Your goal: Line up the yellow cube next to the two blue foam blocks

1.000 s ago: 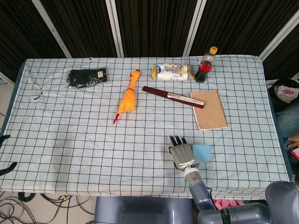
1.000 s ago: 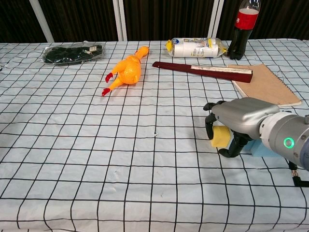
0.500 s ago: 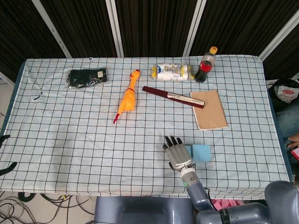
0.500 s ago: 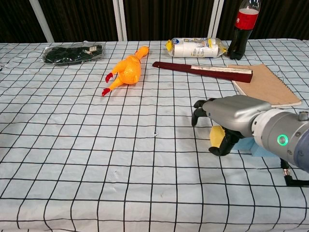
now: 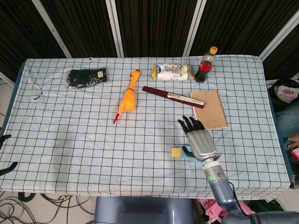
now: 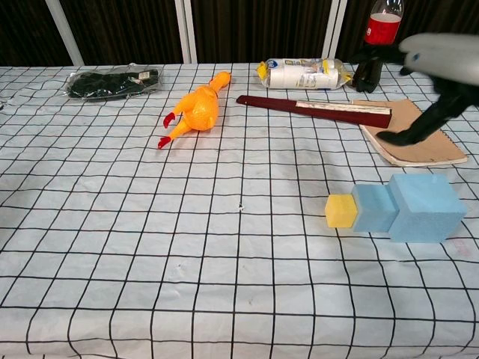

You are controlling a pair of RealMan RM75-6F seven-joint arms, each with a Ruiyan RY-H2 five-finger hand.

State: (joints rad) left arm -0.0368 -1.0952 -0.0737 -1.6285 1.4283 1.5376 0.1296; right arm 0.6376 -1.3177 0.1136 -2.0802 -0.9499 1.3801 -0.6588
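The yellow cube (image 6: 340,211) sits on the checked tablecloth and touches the left face of the smaller blue foam block (image 6: 374,207). The larger blue foam block (image 6: 423,207) stands against that block's right side, so the three form a row. My right hand (image 6: 438,71) hovers above and behind the row with its fingers spread, holding nothing. In the head view the cube (image 5: 176,152) shows just left of the raised right hand (image 5: 200,141), which hides most of the blue blocks. My left hand appears only at the far left edge of the head view.
Behind the row lie a brown notebook (image 6: 408,131) and a dark red stick (image 6: 310,107). A cola bottle (image 6: 378,41), a lying plastic-wrapped pack of white rolls, a rubber chicken (image 6: 196,110) and a black packet (image 6: 112,81) sit further back.
My right hand has let go of the yellow cube and lifted up and away toward the notebook. The cube now stands uncovered against the small blue block.
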